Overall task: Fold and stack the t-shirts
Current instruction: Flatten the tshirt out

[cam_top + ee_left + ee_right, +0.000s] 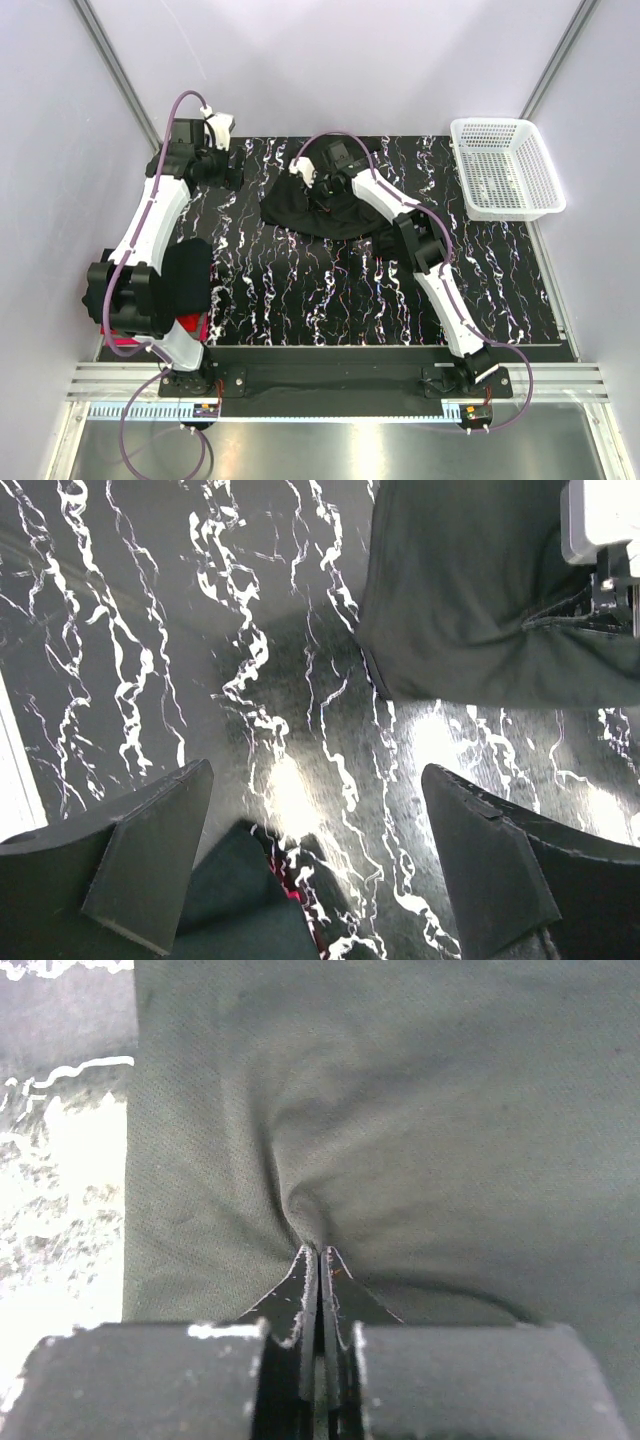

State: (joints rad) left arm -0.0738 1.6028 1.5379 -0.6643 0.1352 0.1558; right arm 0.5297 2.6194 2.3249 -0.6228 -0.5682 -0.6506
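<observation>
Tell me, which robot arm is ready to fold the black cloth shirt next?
Right. The right gripper is pinched shut on the black cloth t-shirt, bunching it. The left gripper hangs open over the black marbled tabletop beside the shirt, holding nothing.

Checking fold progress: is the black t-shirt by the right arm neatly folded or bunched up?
Bunched up: the black t-shirt lies in an uneven creased heap, the right pincer shut on its cloth.
</observation>
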